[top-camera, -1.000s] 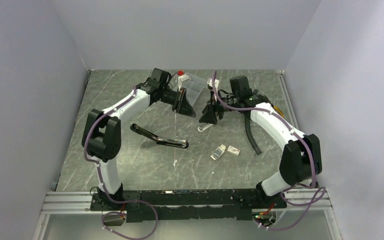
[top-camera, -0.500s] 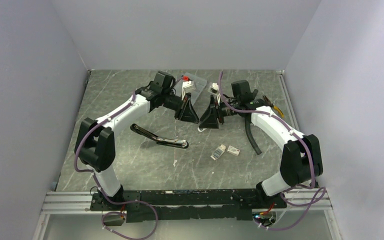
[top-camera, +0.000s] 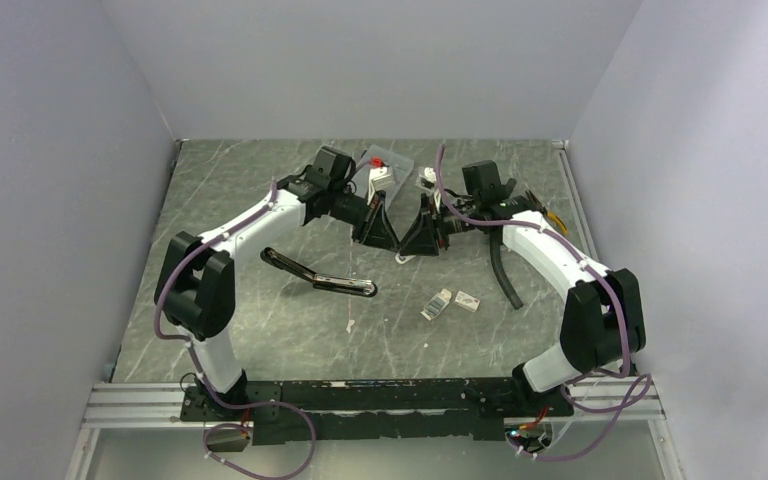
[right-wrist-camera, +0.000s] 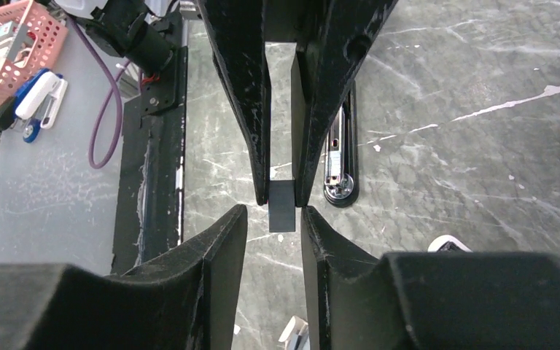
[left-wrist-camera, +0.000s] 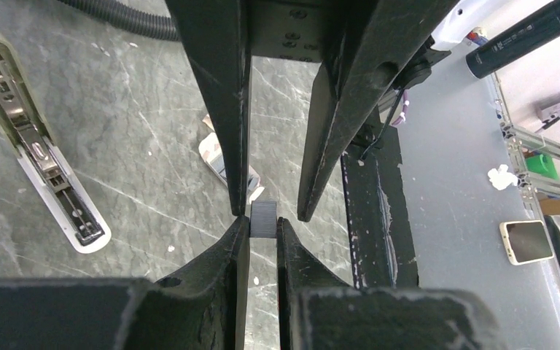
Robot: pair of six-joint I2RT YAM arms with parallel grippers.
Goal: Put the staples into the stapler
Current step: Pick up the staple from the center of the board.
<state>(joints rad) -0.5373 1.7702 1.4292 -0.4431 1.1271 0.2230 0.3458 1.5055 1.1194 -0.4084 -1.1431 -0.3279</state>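
Note:
A short grey strip of staples [left-wrist-camera: 263, 219] is pinched in my left gripper [left-wrist-camera: 263, 224], which is shut on it above the table. My right gripper [right-wrist-camera: 274, 213] faces it tip to tip, and its jaws stand on either side of the free end of the staples [right-wrist-camera: 281, 205] with a thin gap showing, so it is open. From above, the left gripper [top-camera: 390, 242] and the right gripper [top-camera: 409, 242] meet at mid-table. The black stapler [top-camera: 322, 277] lies swung open to the front left of them, and its chrome-fitted end [right-wrist-camera: 339, 164] shows below the fingers.
Two small white staple boxes [top-camera: 438, 303] [top-camera: 468, 301] lie front right of the grippers. A black hose [top-camera: 501, 268] runs beside the right arm. A clear case [top-camera: 392, 172] sits at the back. A pale open stapler-like body with a metal channel [left-wrist-camera: 40, 157] lies nearby.
My left gripper has turned a little with the staples and meets the right gripper. The right gripper's jaws have narrowed around the strip's free end.

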